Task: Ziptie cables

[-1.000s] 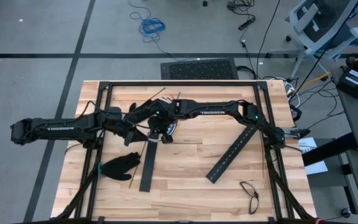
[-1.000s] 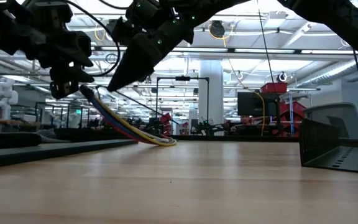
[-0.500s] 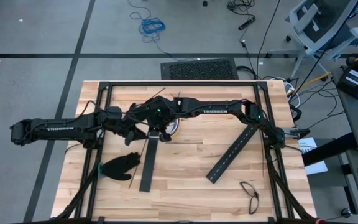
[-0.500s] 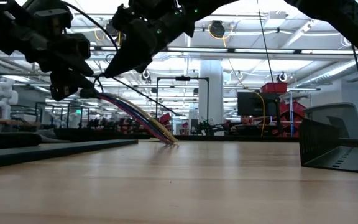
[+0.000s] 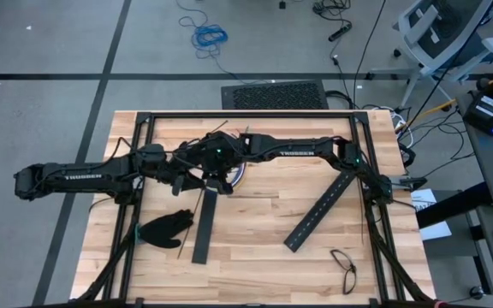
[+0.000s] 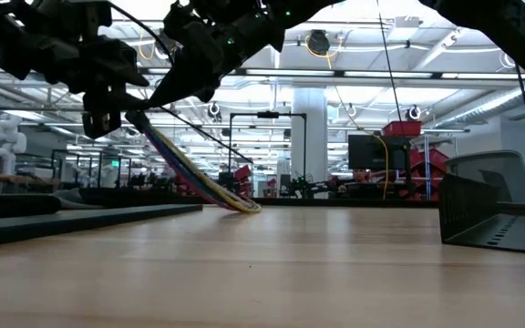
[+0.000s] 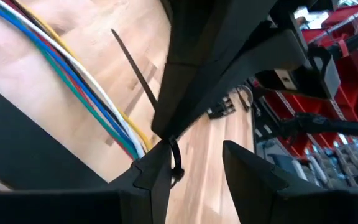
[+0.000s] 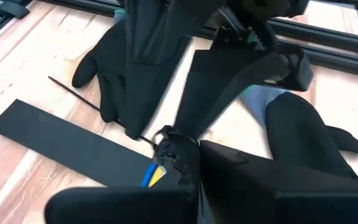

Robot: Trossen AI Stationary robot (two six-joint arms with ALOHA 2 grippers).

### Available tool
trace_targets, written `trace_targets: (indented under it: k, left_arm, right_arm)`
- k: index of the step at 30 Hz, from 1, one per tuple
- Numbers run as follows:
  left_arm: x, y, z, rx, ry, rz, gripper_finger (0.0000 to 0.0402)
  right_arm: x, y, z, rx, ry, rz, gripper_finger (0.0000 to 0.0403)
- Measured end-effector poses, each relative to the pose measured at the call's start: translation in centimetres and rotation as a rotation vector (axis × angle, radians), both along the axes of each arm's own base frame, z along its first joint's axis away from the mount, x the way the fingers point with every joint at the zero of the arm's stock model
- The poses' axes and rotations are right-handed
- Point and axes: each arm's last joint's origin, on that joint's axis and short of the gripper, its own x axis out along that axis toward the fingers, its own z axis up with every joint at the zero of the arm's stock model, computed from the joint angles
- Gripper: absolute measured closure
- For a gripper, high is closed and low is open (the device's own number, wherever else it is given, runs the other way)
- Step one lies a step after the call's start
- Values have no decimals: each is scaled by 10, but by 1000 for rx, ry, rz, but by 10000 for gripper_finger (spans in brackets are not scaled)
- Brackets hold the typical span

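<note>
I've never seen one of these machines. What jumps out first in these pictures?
Two dark arms meet over the far middle of the wooden table, the left end effector and the right end effector close together. Between them a bundle of coloured cables slants down to the tabletop, its upper end lifted. Nearer, two long black slotted bars and a black glove lie flat.

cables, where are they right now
In the low view the cables slant from the left gripper, held up at the left, down to the table; the right gripper is right beside them.
</note>
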Motion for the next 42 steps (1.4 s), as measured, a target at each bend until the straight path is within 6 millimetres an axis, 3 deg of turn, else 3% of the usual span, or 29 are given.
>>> trace_targets:
  k: [7,17,27,36,42]
  left_arm:
    - [-1,-1,-3,25,23,-29,261]
    - [-6,-5,-13,12,138,-39,261]
    - [-28,-15,-24,29,321,-114,261]
    - [-55,-27,-30,-18,368,-33,261]
    - [-65,-35,-32,-26,296,-27,261]
  right_arm:
    - [-4,-11,10,-40,-23,-47,403]
    - [-10,-13,-3,-28,97,-60,403]
    - [-30,-15,-68,64,332,-131,403]
    - [-13,34,-41,140,222,-68,403]
    - [-3,46,-38,201,135,-153,403]
